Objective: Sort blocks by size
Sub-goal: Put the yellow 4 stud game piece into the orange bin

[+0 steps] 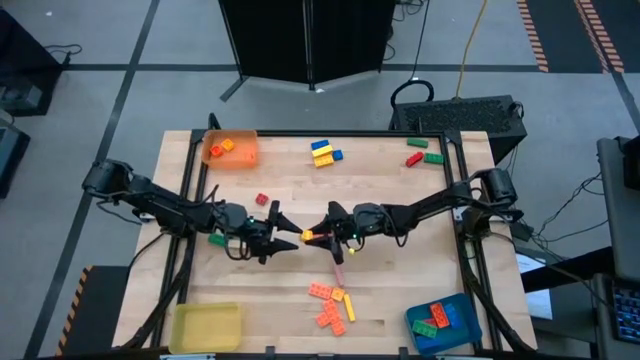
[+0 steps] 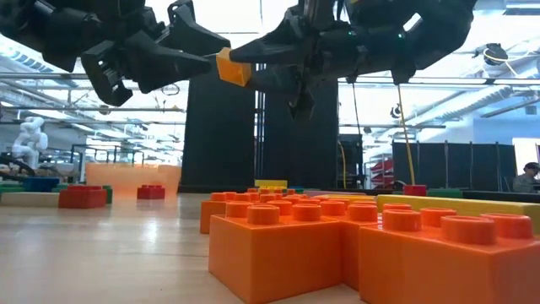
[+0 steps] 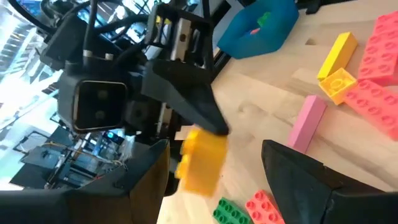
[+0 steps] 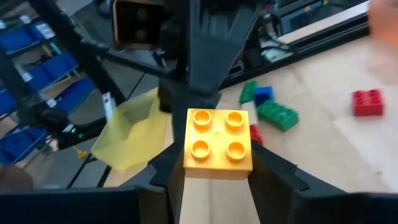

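We see the orange bricks [image 2: 337,245] cut off by the low view's bottom and right edges, a blurred pink patch [image 4: 384,22] at the right wrist view's upper right, the blue tray [image 3: 264,28] cropped at the left wrist view's top, the yellow tray [image 1: 205,328] partly cut at the high view's bottom edge

Two dark jointed arms; black cables along them; pointed black fingers [image 3: 298,165]; boxy wrist cameras.

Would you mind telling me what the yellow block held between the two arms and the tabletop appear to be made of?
The yellow block looks like smooth moulded plastic: glossy, uniform colour, crisp round studs. The right gripper holds it in its jaws. The tabletop seems to be pale wood, probably sealed, judging by its visible grain and plank-like strips; the exact finish is hard to tell.
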Controlling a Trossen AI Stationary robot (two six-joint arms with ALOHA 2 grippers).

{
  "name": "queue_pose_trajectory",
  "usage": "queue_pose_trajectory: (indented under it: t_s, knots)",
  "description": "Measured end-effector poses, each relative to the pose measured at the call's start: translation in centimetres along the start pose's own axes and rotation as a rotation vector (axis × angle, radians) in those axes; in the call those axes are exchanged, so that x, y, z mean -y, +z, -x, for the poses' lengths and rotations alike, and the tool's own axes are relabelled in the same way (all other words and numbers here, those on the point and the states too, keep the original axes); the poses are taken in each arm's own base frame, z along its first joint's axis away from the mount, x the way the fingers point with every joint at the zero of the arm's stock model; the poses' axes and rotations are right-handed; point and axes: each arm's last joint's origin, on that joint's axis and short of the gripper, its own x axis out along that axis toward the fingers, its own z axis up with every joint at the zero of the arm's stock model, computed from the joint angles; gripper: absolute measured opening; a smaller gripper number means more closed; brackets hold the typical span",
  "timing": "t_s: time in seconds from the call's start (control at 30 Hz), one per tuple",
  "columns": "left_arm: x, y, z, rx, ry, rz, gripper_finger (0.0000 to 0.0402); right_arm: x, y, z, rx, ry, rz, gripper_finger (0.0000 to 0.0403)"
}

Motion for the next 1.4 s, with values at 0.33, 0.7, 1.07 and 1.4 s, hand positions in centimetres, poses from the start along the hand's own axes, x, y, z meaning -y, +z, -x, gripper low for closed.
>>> queue_pose_trajectory:
  t_s: [0.33,0.7,1.07,1.4]
  knots:
    - [-0.2,-1.0,-0.5,-0.041,-0.001,0.007,0.0255,0.4,0.3,0.0,0.015,-0.009,0.002,0.0132]
    - [-0.2,-1.3,-2.3,-0.033,-0.003,0.008,0.0255,0.6,0.0,0.0,-0.014,-0.020,0.009,0.0132]
    - [-0.1,-1.4,-2.3,-0.047,-0.001,0.008,0.0197,0.6,-0.1,0.0,-0.027,-0.026,0.012,0.0132]
    - [-0.2,-1.4,-2.3,-0.062,0.008,0.006,0.0120,0.6,-0.1,0.0,-0.030,-0.024,0.001,0.0132]
